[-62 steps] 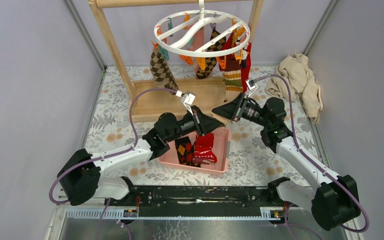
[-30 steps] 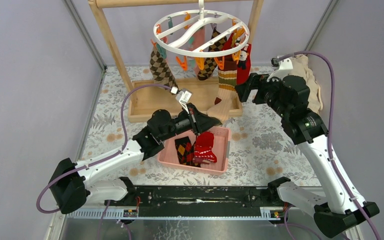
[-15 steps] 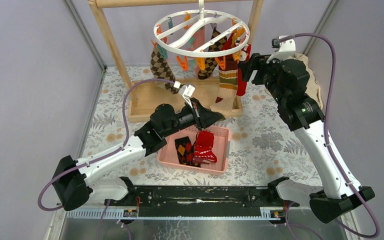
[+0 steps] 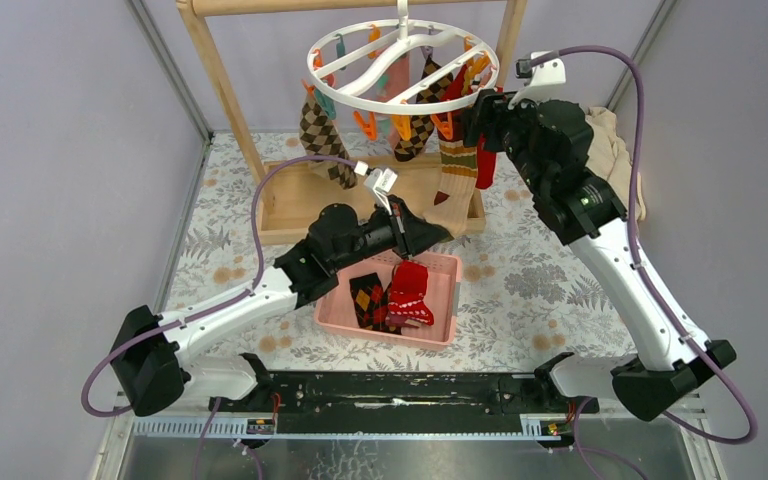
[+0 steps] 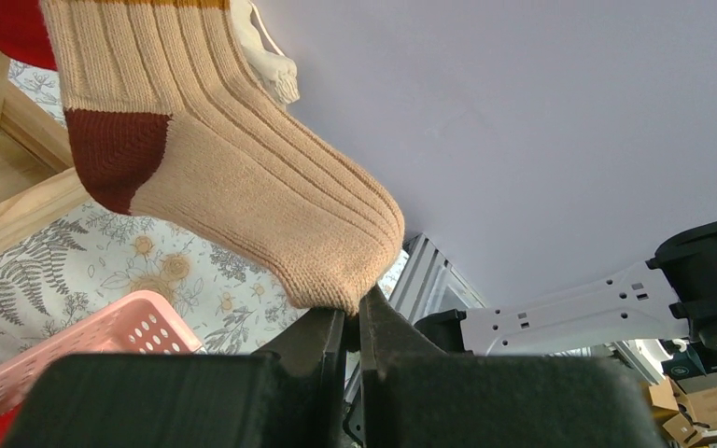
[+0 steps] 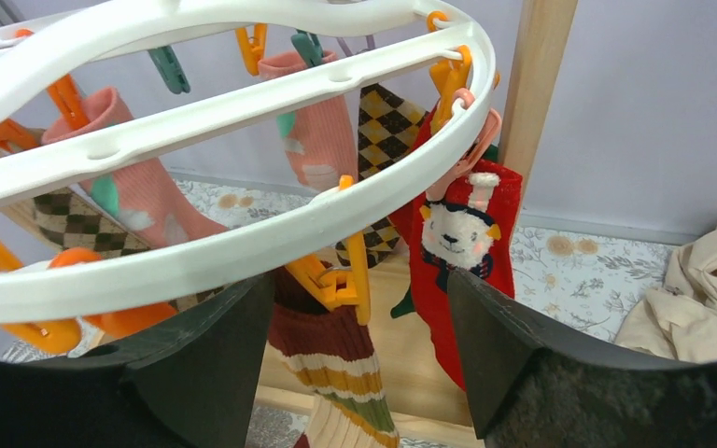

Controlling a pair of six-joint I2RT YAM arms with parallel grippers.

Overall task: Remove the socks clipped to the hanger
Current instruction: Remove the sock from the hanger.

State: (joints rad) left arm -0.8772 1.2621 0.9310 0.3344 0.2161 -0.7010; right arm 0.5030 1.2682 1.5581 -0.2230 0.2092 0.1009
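From above, the white ring hanger hangs off the wooden rack at the back of the desk, with socks clipped round it. The left gripper reaches out over a pink basket, which has a red sock and a dark argyle one in it. This gripper meets the toe of a striped beige sock hanging from the ring's right side. The right gripper is up at that same edge of the ring. A beige cloth heap lies in the far right corner.

The left wrist view shows its jaws pressed together, pinching the very tip of the sock's toe.

In the right wrist view the jaws are spread, one on each side of an orange clip that holds the striped sock under the ring. A red sock with a white bear hangs just beside it.
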